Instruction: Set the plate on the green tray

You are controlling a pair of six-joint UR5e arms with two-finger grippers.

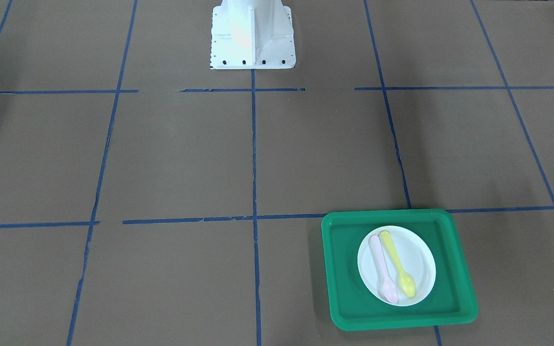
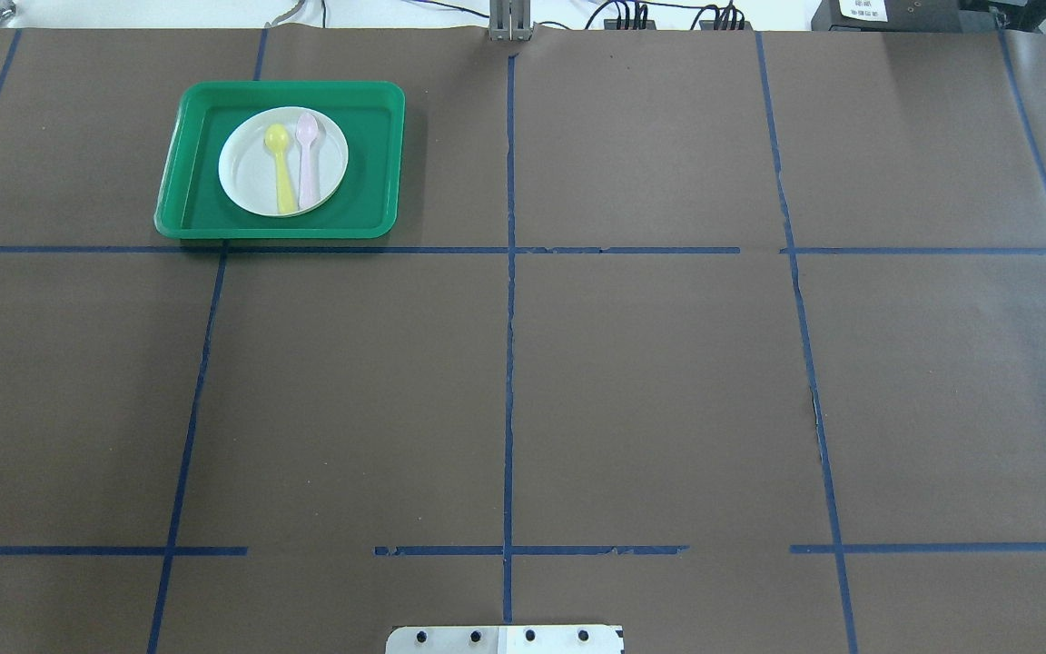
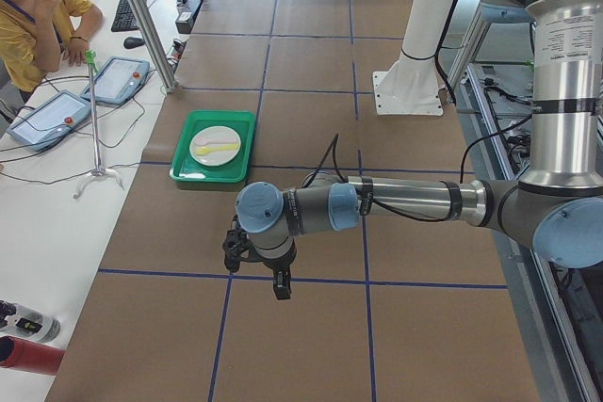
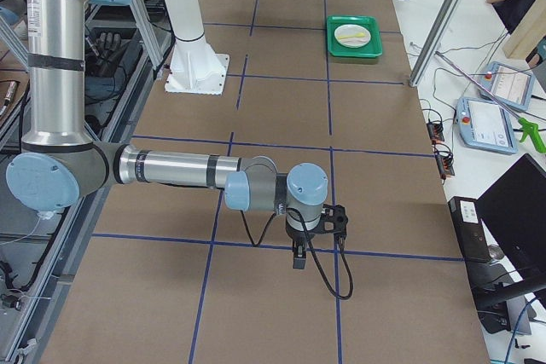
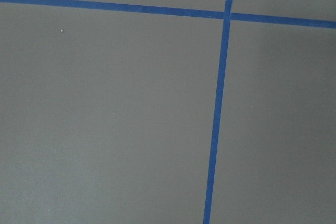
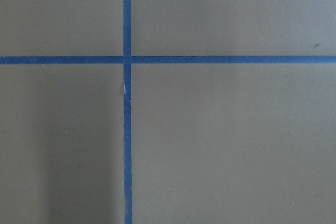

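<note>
Apparently done: plate (image 2: 246, 168) on tray (image 2: 373, 173), far left, bearing spoons (image 2: 282, 177). Could spill them if nudged. Cannot tell left gripper (image 3: 281, 293) or right gripper (image 4: 299, 260) open or closed.

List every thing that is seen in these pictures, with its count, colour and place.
tray: one, green, far side of table, robot's left.
plate: one, white, in the tray.
yellow spoon: one, on the plate.
pink spoon: one, on the plate, beside the yellow one.
table: one, brown, with blue tape lines.
people: two, one yellow shirt, one dark shirt, beyond the table's far side.
left arm, right arm: two, silver, over bare table.
left gripper, right gripper: two, black, pointing down; open or shut unclear.
</note>
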